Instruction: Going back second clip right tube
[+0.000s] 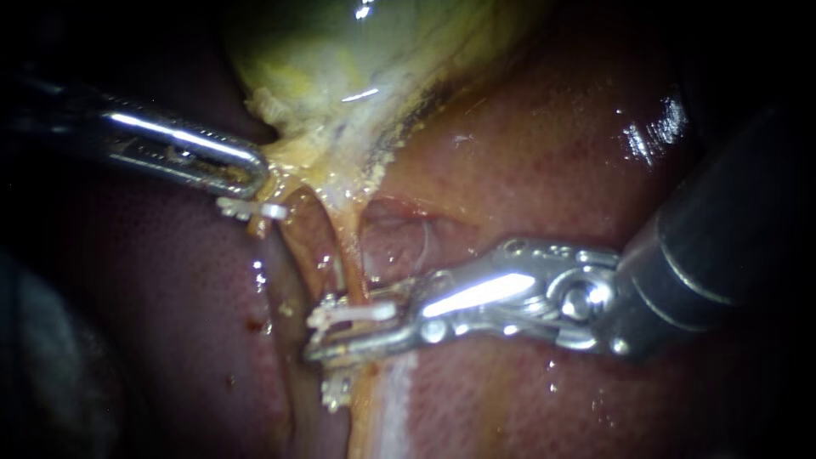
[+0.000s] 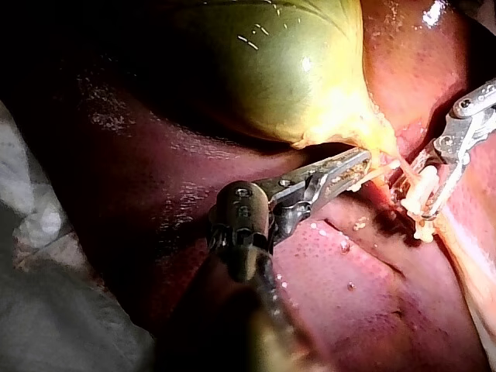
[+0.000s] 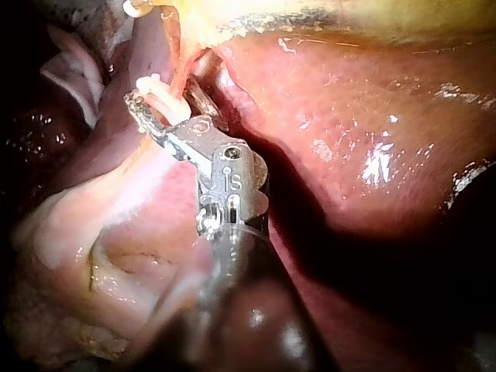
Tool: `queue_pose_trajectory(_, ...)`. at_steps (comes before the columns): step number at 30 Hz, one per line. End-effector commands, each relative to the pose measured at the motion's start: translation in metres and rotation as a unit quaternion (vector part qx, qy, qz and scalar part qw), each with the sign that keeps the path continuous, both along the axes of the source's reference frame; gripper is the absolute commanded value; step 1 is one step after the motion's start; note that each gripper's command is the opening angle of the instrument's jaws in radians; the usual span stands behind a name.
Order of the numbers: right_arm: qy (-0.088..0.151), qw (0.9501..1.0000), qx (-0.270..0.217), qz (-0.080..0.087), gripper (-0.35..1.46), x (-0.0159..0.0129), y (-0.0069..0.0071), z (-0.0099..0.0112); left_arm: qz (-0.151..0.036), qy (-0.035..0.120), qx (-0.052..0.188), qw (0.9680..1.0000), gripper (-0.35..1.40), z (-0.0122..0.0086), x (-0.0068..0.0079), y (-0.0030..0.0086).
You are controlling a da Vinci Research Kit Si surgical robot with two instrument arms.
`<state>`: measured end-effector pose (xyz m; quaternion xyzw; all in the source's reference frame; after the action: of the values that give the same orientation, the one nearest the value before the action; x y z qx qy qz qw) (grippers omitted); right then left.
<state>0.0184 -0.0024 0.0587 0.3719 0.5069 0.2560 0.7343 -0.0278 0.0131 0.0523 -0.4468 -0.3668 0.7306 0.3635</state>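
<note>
Shaft of our right instrument (image 1: 327,330) enters at 3 o'clock, cut off by the edge; its jaws stand narrowly parted around a white clip (image 1: 353,314) on the right tube (image 1: 350,255). Bare liver (image 1: 552,161) lies open toward 1 o'clock. Farther, at 10 o'clock, our left instrument (image 1: 255,174) clamps the gallbladder (image 1: 340,76), its shaft lost in darkness.
</note>
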Motion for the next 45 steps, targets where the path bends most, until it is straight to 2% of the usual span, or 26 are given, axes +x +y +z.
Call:
queue_pose_trajectory(1, 0.000, 0.9999, -0.011, 0.003, 0.49, -0.0002, 0.0001, 0.0000, 0.000, 0.000, 0.000, 1.0000, -0.35, 0.0000, 0.0000, 0.0000)
queue_pose_trajectory(3, 0.001, 0.9996, -0.026, 0.008, 0.49, -0.0006, 0.0003, 0.0000, 0.000, 0.000, 0.000, 1.0000, -0.35, 0.0000, 0.0000, 0.0000)
queue_pose_trajectory(10, 0.018, 0.9969, -0.076, 0.000, 0.50, -0.0027, 0.0006, -0.0001, 0.000, 0.000, 0.000, 1.0000, -0.35, 0.0001, 0.0001, 0.0000)
queue_pose_trajectory(17, 0.026, 0.9883, -0.150, -0.004, 0.50, -0.0065, 0.0019, -0.0021, 0.001, 0.000, 0.000, 1.0000, -0.35, 0.0001, 0.0002, 0.0000)
queue_pose_trajectory(20, 0.017, 0.9848, -0.173, -0.014, 0.50, -0.0081, 0.0025, -0.0028, 0.001, 0.000, 0.000, 1.0000, -0.35, 0.0001, 0.0002, 0.0000)
queue_pose_trajectory(24, 0.003, 0.9780, -0.205, -0.038, 0.50, -0.0102, 0.0031, -0.0035, 0.001, -0.001, 0.000, 1.0000, -0.35, 0.0001, 0.0002, 0.0000)
queue_pose_trajectory(28, -0.002, 0.9748, -0.218, -0.049, 0.50, -0.0117, 0.0032, -0.0035, 0.001, -0.001, 0.000, 1.0000, -0.35, 0.0001, 0.0002, 0.0001)
queue_pose_trajectory(38, 0.004, 0.9727, -0.226, -0.053, 0.50, -0.0142, 0.0032, -0.0039, 0.000, 0.000, -0.001, 1.0000, -0.35, 0.0010, 0.0000, 0.0003)
queue_pose_trajectory(41, 0.004, 0.9730, -0.225, -0.052, 0.50, -0.0144, 0.0034, -0.0041, 0.000, 0.003, -0.003, 1.0000, -0.35, 0.0016, -0.0006, 0.0004)
queue_pose_trajectory(45, 0.003, 0.9730, -0.225, -0.051, 0.50, -0.0145, 0.0035, -0.0043, -0.002, 0.008, -0.006, 0.9999, -0.35, 0.0031, -0.0021, -0.0001)
